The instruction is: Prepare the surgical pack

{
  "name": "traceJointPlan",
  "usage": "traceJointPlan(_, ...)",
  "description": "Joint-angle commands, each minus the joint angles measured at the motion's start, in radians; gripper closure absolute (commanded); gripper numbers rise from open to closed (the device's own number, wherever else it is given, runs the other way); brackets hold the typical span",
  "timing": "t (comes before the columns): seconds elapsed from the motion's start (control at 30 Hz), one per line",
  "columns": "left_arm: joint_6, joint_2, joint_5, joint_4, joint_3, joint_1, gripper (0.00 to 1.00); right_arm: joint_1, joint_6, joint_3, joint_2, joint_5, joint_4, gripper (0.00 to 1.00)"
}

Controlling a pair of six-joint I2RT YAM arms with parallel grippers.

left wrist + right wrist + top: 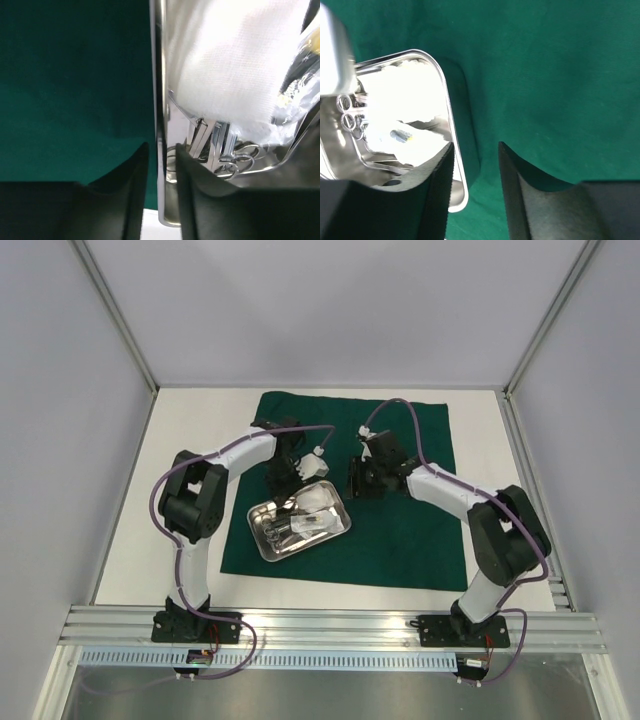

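Your left gripper [161, 150]: jaws slightly apart astride the tray [157, 100] rim, a sliver of gap each side | your right gripper [476, 145]: jaws wider, holding nothing, over the drape [545, 75] just beside the tray's corner | tray sits on the green drape, gauze [235, 60] heaped over ring-handled instruments [240, 160]

White table [200, 415], dark green square drape [390, 540] spread flat directly upon it, slightly askew.
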Motion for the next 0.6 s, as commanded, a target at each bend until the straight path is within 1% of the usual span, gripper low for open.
traceJointPlan(0.0, 0.015, -0.018, 0.013, -0.005, 0.051, -0.002, 0.61, 0.017, -0.006, 0.019, 0.031, -0.036, 0.051, 0.59)
traceJointPlan(0.03, 0.013, -0.019, 0.014, -0.005, 0.054, -0.002, 0.56, 0.02, -0.008, 0.025, 0.037, -0.036, 0.046, 0.6)
traceJointPlan(0.07, 0.01, -0.019, 0.011, -0.005, 0.057, -0.002, 0.48, 0.023, -0.009, 0.034, 0.051, -0.036, 0.041, 0.6)
traceJointPlan(0.17, -0.005, -0.045, -0.006, -0.016, 0.062, -0.002, 0.38, 0.033, -0.011, 0.043, 0.062, -0.036, 0.04, 0.63)
traceJointPlan(0.33, -0.036, -0.143, -0.026, -0.008, 0.042, 0.017, 0.3, 0.042, -0.017, 0.058, 0.08, -0.033, 0.031, 0.65)
traceJointPlan(0.43, -0.082, -0.176, 0.029, -0.016, 0.053, 0.086, 0.27, 0.042, -0.02, 0.061, 0.088, -0.025, 0.032, 0.66)
traceJointPlan(0.5, -0.112, -0.179, 0.072, -0.002, 0.054, 0.158, 0.24, 0.042, -0.017, 0.069, 0.097, -0.016, 0.029, 0.67)
traceJointPlan(0.53, -0.153, -0.17, 0.073, 0.024, 0.054, 0.18, 0.24, 0.042, -0.015, 0.074, 0.111, -0.011, 0.029, 0.68)
traceJointPlan(0.57, -0.171, -0.159, 0.05, 0.034, 0.054, 0.226, 0.24, 0.043, -0.009, 0.078, 0.118, -0.005, 0.024, 0.69)
